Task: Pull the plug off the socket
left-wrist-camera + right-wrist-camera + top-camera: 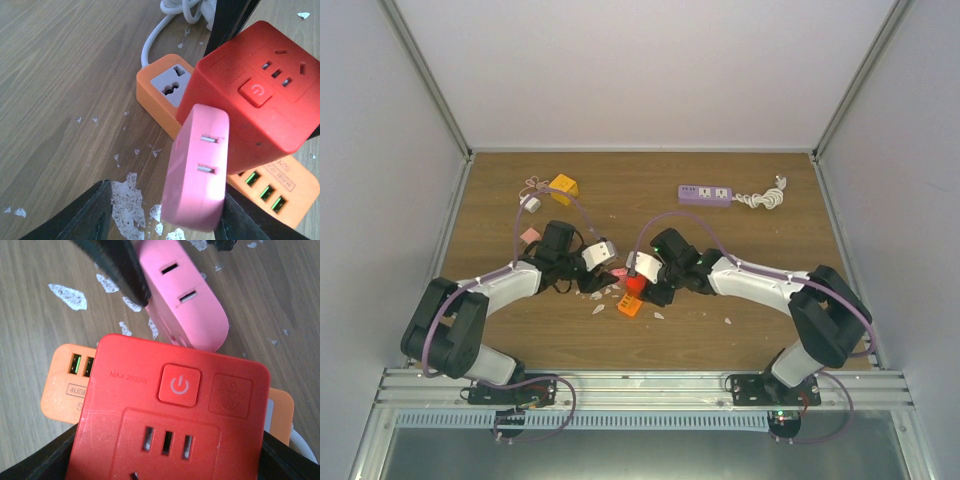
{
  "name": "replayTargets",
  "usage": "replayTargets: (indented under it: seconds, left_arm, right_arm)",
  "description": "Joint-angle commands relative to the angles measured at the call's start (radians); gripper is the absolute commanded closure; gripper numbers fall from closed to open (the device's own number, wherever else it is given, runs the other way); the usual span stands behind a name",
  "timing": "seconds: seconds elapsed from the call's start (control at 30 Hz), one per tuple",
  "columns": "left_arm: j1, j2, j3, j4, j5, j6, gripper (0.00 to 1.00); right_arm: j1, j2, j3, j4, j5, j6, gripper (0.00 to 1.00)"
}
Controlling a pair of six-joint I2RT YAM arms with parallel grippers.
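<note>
The pink plug shows two slots on its outer face, just beside the red socket cube at its 2 o'clock. The left gripper is still closing on the plug and the right gripper is clamped on the cube, both over an orange power strip lying on the bench. I judge the pull still to come, once the left gripper has closed on the plug. Whether plug and cube touch is unclear. The fingers are cut off at the frame edges, and overhead the pair is too small to read.
</note>
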Motion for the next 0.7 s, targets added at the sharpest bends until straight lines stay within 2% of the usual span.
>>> replayTargets:
  seconds: [0.0, 0.1, 0.23, 0.47, 0.67]
  left_arm:
    - [0.017, -0.038, -0.024, 0.037, 0.055, 0.057, 0.47]
    - [0.017, -0.043, -0.036, 0.022, 0.137, 0.100, 0.52]
    - [0.013, -0.026, -0.028, -0.055, 0.273, 0.188, 0.52]
    - [-0.005, 0.000, -0.019, -0.037, 0.245, 0.202, 0.53]
    - [-0.026, 0.015, -0.012, -0.043, 0.224, 0.207, 0.61]
  right_arm:
    - [0.010, -0.060, -0.038, -0.037, -0.033, -0.059, 0.59]
    - [0.010, -0.084, -0.065, -0.043, -0.050, -0.079, 0.61]
    - [0.010, -0.106, -0.089, -0.034, -0.060, -0.107, 0.63]
    - [0.010, -0.146, -0.101, -0.025, -0.099, -0.148, 0.65]
    - [0.010, -0.164, -0.115, -0.027, -0.105, -0.164, 0.68]
